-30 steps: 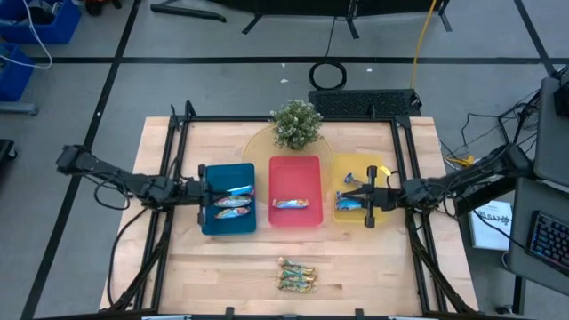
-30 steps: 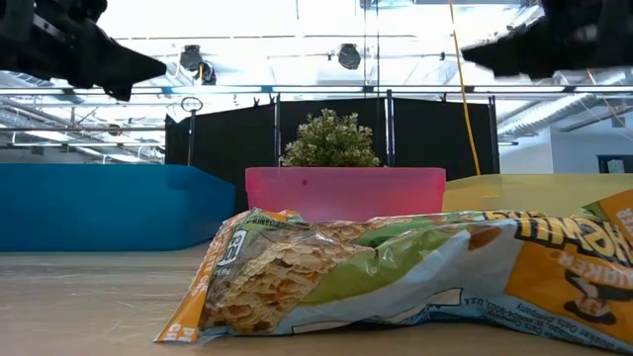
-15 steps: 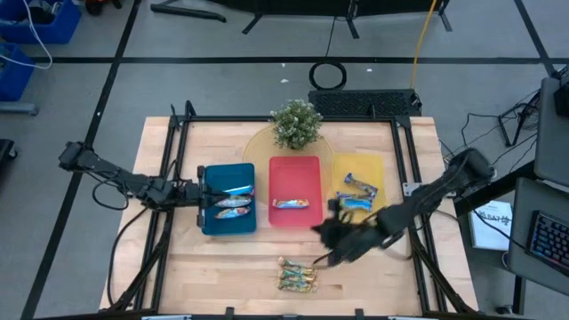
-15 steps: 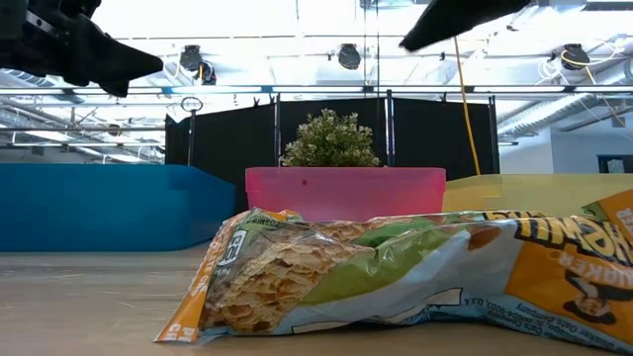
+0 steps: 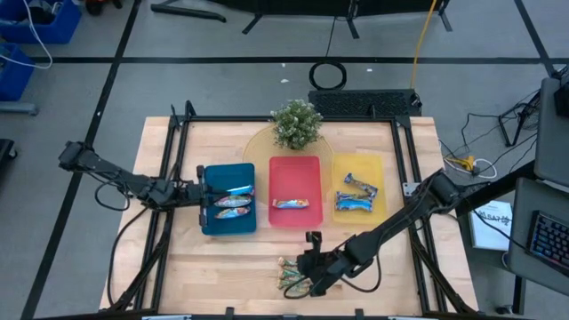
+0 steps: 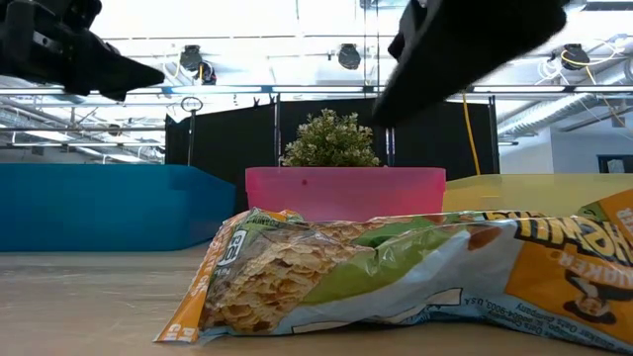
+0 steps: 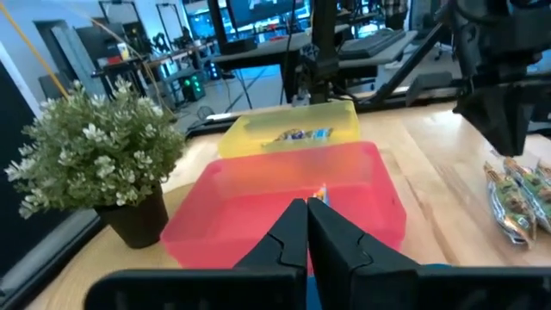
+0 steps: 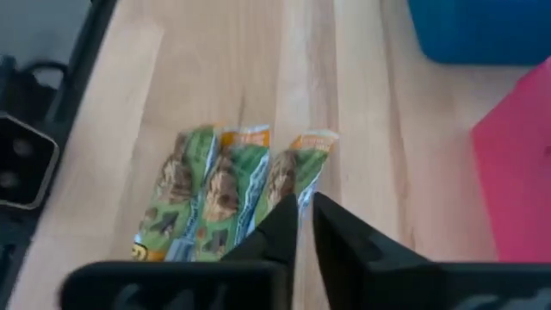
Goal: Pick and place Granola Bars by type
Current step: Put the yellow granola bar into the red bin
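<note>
Three tan-and-green granola bars (image 5: 296, 277) lie side by side on the wood near the table's near edge, also seen in the right wrist view (image 8: 222, 191) and the low view (image 6: 396, 272). My right gripper (image 5: 310, 267) (image 8: 304, 215) hovers just above the right end of the farthest of them, fingers a narrow gap apart and holding nothing. The blue tray (image 5: 210, 222) holds three bars (image 5: 233, 203), the red tray (image 5: 294, 169) one bar (image 5: 291, 204), the yellow tray (image 5: 357, 164) three bars (image 5: 357, 194). My left gripper (image 5: 203, 193) (image 7: 307, 226) waits shut at the blue tray's left edge.
A small potted plant (image 5: 296, 124) stands behind the red tray at the far edge. The black frame rails (image 5: 173, 178) run along both sides of the table. Bare wood lies left and right of the three loose bars.
My right arm has swung from the yellow tray toward the table's near edge and leftward, dropping down over the three loose bars. The left arm has kept still, and the bars on the table have not moved.
</note>
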